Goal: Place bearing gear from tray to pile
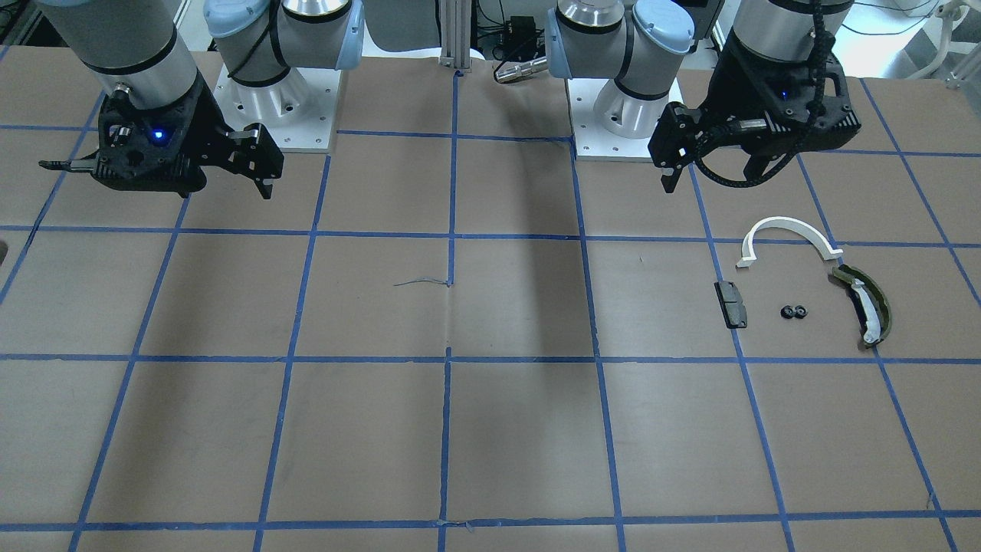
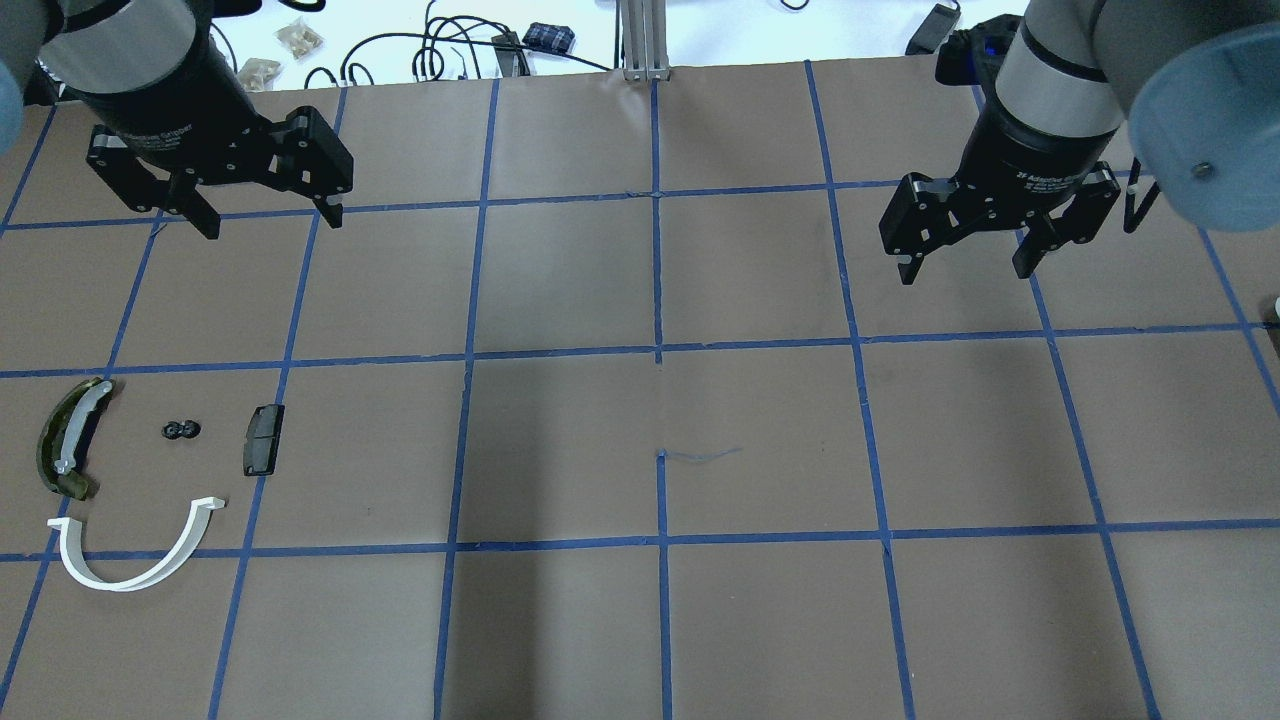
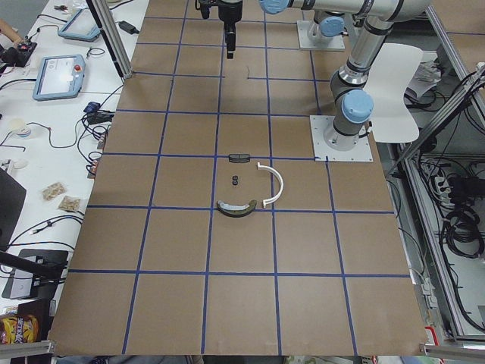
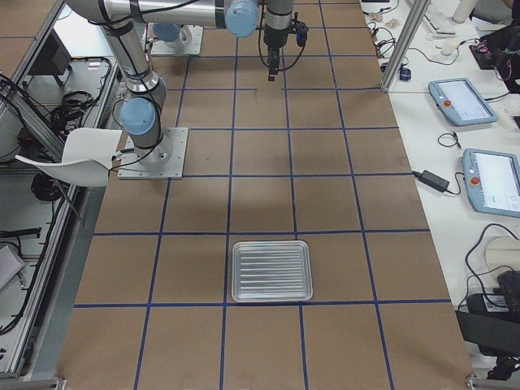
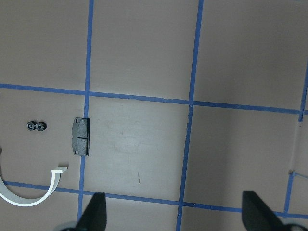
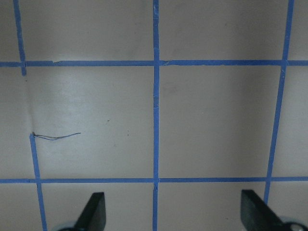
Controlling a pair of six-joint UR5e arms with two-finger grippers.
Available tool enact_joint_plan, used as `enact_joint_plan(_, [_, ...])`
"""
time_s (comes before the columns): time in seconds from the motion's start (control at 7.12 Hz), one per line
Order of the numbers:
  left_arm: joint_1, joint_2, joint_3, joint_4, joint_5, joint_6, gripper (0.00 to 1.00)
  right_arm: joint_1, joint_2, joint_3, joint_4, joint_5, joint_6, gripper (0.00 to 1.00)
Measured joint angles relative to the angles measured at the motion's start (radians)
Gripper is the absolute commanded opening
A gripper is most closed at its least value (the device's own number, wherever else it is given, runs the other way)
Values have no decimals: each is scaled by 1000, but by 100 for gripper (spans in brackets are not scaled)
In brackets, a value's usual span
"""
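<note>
Work surface and surroundings. The table [image 2: 760, 440] is covered in brown paper and divided into squares by blue tape [image 2: 657, 280]. A thin grey mark [image 2: 700, 455] lies near its centre. The two arms stand on white base plates [image 1: 276, 107] along the robot's edge.

The left gripper [image 2: 272, 225] hangs above the table's left half, jaws apart and clear of the surface. The right gripper [image 2: 965, 275] hangs above the right half, jaws likewise apart.

The pile lies in the left half, about midway between the robot's edge and the operators' edge. It is made up of a white arc [image 1: 789, 224], a dark block [image 2: 263, 439] and an olive piece [image 2: 68, 440] with a white strip. The gear [image 2: 181, 430], small and black, rests flat on the paper between the block and the olive piece, touching neither.

The tray [image 4: 272, 270], ribbed metal, sits flat in the right half toward the table's right end, well apart from the pile.

Beyond the operators' edge is a white bench with teach pendants [image 4: 459, 101] and loose cables [image 2: 440, 55]. An aluminium post [image 2: 640, 40] rises at that edge.
</note>
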Motion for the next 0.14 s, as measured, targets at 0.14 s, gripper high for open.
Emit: enact_joint_plan(0.14, [0,0,0,0,0,0,100,0,0,0,0,-1,0,100])
